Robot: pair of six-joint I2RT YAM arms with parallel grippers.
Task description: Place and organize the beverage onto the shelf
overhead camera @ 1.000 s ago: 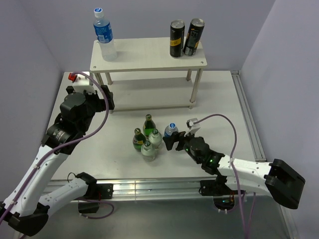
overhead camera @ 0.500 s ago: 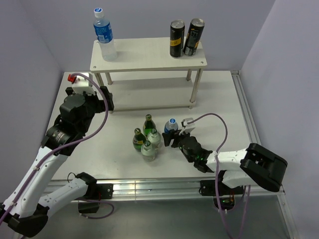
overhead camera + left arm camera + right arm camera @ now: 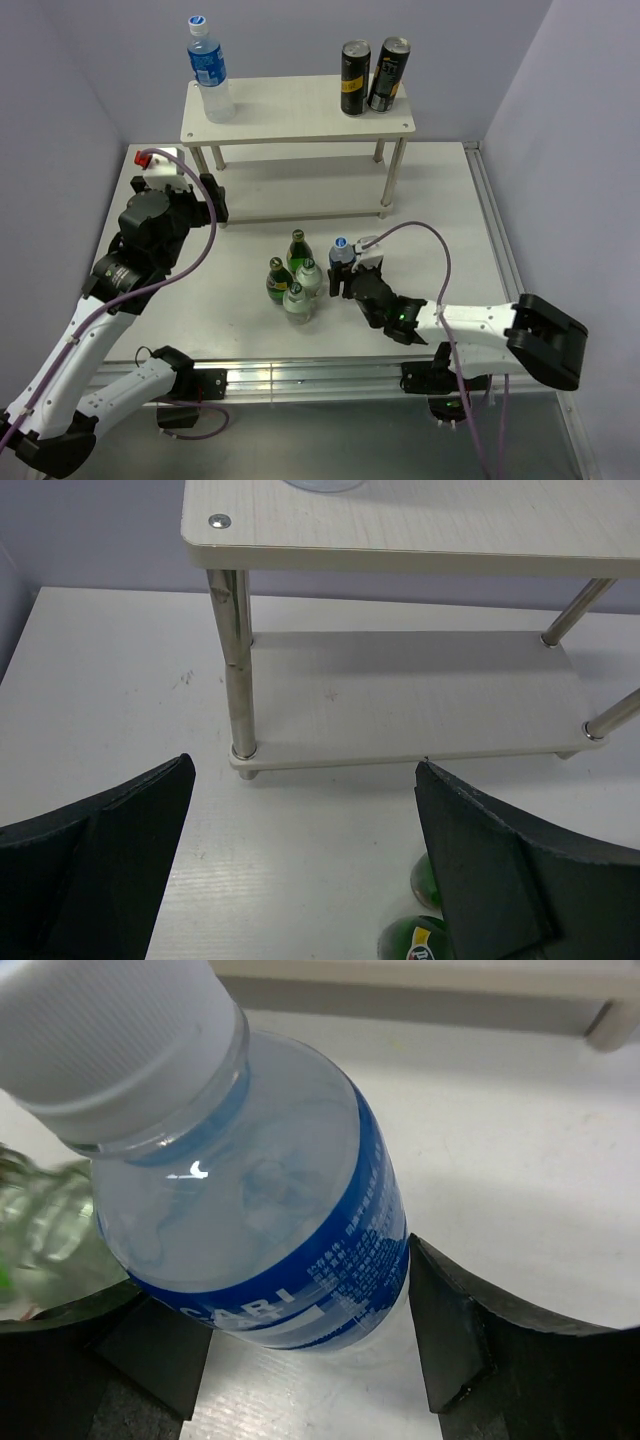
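Right wrist view: upright clear plastic blue-labelled bottle (image 3: 250,1210) is clasped by right gripper (image 3: 295,1345); top view: left gripper (image 3: 305,765) is spread wide, farther off.

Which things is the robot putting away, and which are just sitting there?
For the job: shelf; blue-capped bottle on the table; second blue-capped bottle on top; two green bottles; two clear glass bottles.
Just sitting: two black cans; table.
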